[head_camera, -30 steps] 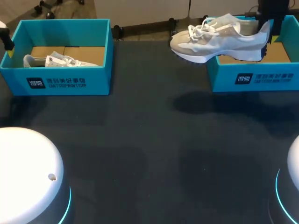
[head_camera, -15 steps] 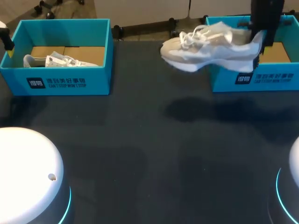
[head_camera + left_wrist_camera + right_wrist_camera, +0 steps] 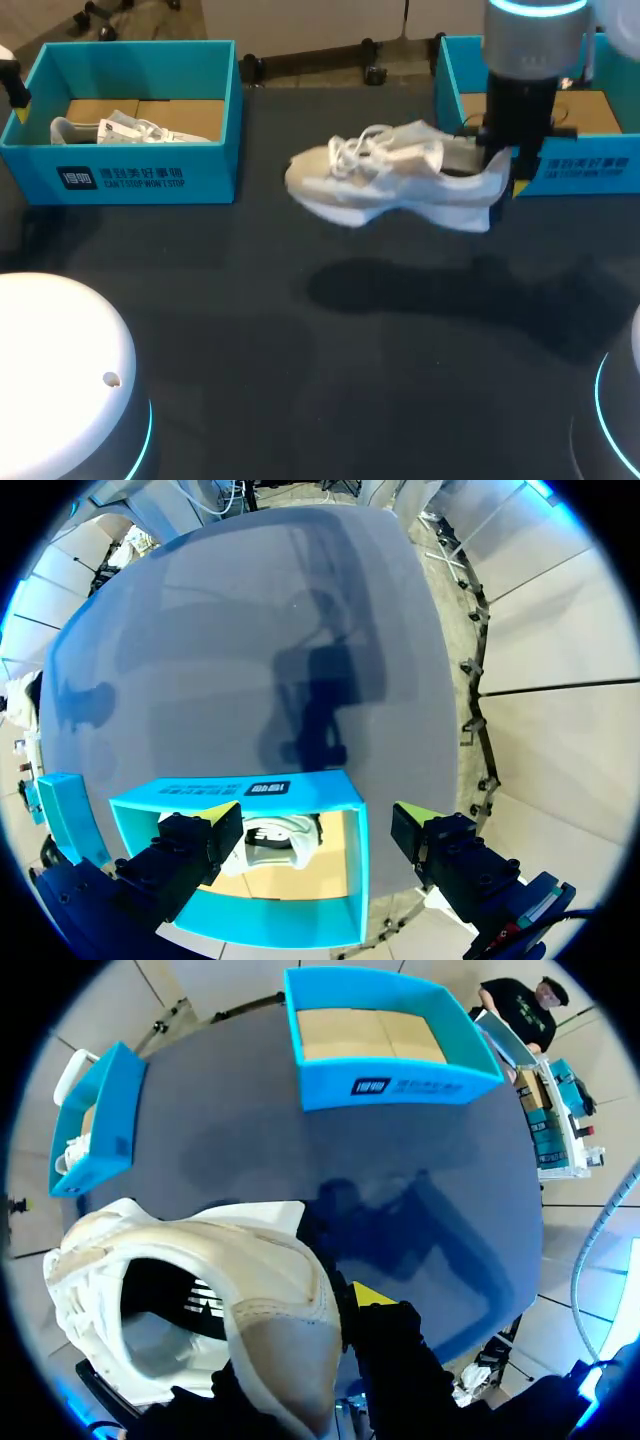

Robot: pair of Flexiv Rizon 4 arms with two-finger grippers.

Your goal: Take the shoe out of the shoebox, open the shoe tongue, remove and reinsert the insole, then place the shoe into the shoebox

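Note:
A white and beige shoe (image 3: pixel 390 185) hangs in the air over the dark table (image 3: pixel 300 340), toe to the left. My right gripper (image 3: pixel 498 168) is shut on its heel. In the right wrist view the heel collar of the shoe (image 3: pixel 250 1290) sits in the right gripper (image 3: pixel 315 1315), one yellow tip outside the heel and the other finger hidden inside. The right shoebox (image 3: pixel 545 165) stands just behind the shoe; the right shoebox (image 3: pixel 385 1035) shows a bare cardboard floor. My left gripper (image 3: pixel 315 830) is open above the left shoebox (image 3: pixel 250 792), which holds a second shoe (image 3: pixel 280 842).
The left shoebox (image 3: pixel 120 175) with the second shoe (image 3: pixel 125 130) stands at the back left. The white arm bases (image 3: pixel 60 380) fill the front corners. The left gripper (image 3: pixel 12 85) shows at the far left edge.
My right arm has carried the shoe out from over the right shoebox, leftward and toward the front, lower over the table. The left arm has not moved.

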